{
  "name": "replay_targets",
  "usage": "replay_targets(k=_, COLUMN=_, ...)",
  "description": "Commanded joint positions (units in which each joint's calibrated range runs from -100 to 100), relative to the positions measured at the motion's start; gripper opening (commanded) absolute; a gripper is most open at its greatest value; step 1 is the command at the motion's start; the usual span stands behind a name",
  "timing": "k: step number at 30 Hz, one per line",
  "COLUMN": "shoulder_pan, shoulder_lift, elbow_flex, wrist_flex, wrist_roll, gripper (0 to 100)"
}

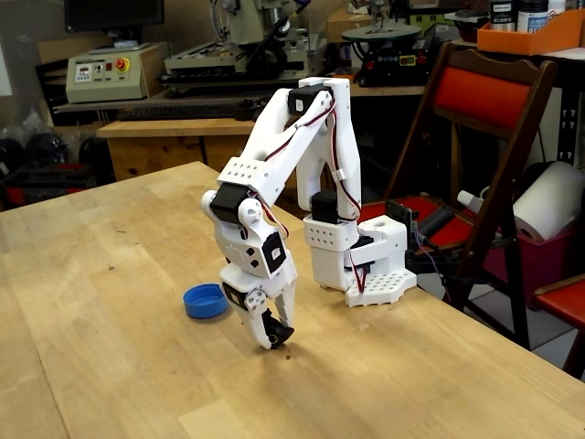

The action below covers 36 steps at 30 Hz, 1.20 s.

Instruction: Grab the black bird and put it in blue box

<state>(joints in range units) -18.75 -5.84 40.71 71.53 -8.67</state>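
The blue box (pixel 205 301) is a small round blue cap lying on the wooden table (pixel 110 302), just left of the arm. My white gripper (pixel 275 337) points straight down, a short way to the right of and nearer than the cap. Its two fingers are closed around a small black lump at their tips, the black bird (pixel 279 333). The bird is mostly hidden by the fingers, so its beak and eye do not show. The fingertips are at or just above the table surface.
The arm's white base (pixel 366 265) stands at the table's right edge. A red folding chair (pixel 475 165) stands beyond that edge, next to a paper roll (pixel 548 201). Workbenches with machines fill the background.
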Motion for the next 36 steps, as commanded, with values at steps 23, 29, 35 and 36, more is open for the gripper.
replay_targets(k=23, shoulder_pan=0.7, shoulder_lift=-0.6, elbow_flex=-10.0, wrist_flex=0.4, wrist_roll=0.0, gripper=3)
replay_targets(k=29, shoulder_pan=0.8, shoulder_lift=-0.5, elbow_flex=-17.9, wrist_flex=0.8, wrist_roll=0.0, gripper=3)
replay_targets(k=35, shoulder_pan=5.5, shoulder_lift=-0.6, elbow_flex=-19.2, wrist_flex=0.2, wrist_roll=0.1, gripper=3)
replay_targets(k=36, shoulder_pan=6.8, shoulder_lift=-0.6, elbow_flex=-19.5, wrist_flex=0.2, wrist_roll=0.1, gripper=3)
